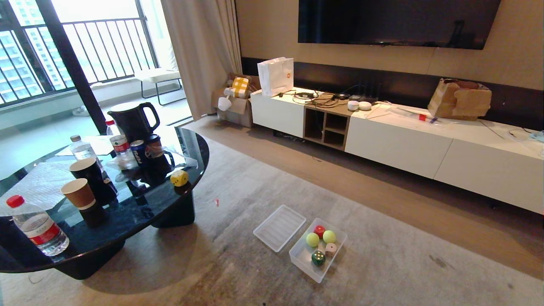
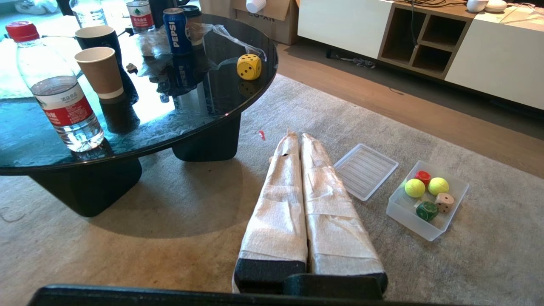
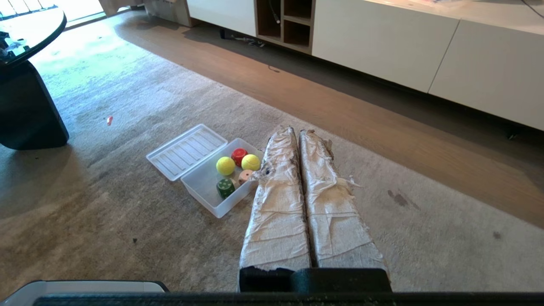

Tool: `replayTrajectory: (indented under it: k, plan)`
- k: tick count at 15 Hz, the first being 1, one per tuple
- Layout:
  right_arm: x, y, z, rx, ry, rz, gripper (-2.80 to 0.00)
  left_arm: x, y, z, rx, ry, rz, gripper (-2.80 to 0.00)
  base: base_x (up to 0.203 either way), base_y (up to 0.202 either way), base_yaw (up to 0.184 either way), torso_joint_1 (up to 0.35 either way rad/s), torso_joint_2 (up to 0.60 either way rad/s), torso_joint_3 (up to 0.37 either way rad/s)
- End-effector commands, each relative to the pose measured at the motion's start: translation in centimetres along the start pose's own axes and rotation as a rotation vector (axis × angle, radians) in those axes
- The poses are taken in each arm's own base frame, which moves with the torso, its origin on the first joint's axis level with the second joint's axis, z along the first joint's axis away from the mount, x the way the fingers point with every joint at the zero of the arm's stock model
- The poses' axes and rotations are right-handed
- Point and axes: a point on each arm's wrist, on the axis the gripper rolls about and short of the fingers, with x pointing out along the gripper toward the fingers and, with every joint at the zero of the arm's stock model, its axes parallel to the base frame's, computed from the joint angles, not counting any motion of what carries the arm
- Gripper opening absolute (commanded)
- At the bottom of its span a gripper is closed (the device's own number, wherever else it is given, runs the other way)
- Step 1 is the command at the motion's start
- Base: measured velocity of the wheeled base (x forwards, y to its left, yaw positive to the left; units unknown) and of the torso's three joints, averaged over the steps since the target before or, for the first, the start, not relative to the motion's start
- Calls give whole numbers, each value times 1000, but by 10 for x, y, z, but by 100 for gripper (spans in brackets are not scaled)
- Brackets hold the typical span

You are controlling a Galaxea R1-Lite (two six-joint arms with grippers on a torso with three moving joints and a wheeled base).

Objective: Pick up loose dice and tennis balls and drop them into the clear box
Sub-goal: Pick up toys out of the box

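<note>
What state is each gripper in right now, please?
Left gripper: shut, holding nothing.
Right gripper: shut, holding nothing.

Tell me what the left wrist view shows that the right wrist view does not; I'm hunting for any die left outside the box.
Only the left wrist view shows the yellow die sitting on the black table near a Pepsi can, paper cups and a water bottle, plus the left gripper, fingers together. Only the right wrist view shows the right gripper, also shut. Both show the clear box on the carpet holding two tennis balls, the red, beige and green dice, and the lid beside it.
</note>
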Motion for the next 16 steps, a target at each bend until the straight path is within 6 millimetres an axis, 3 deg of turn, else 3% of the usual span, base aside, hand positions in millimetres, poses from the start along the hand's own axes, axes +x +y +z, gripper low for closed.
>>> replayTrajectory:
  k: [1,6,16]
  plan:
    - [0,0,0,-7,-1,1,-280,0,0,-1,1,3,0,-280,0,0,0,0,0,0]
    - [0,0,0,-7,-1,1,-280,0,0,-1,1,3,0,-280,-1,0,20,1,0,0]
    - [0,0,0,-7,-1,1,-280,0,0,-1,1,3,0,-280,0,-8,161,2,1,2]
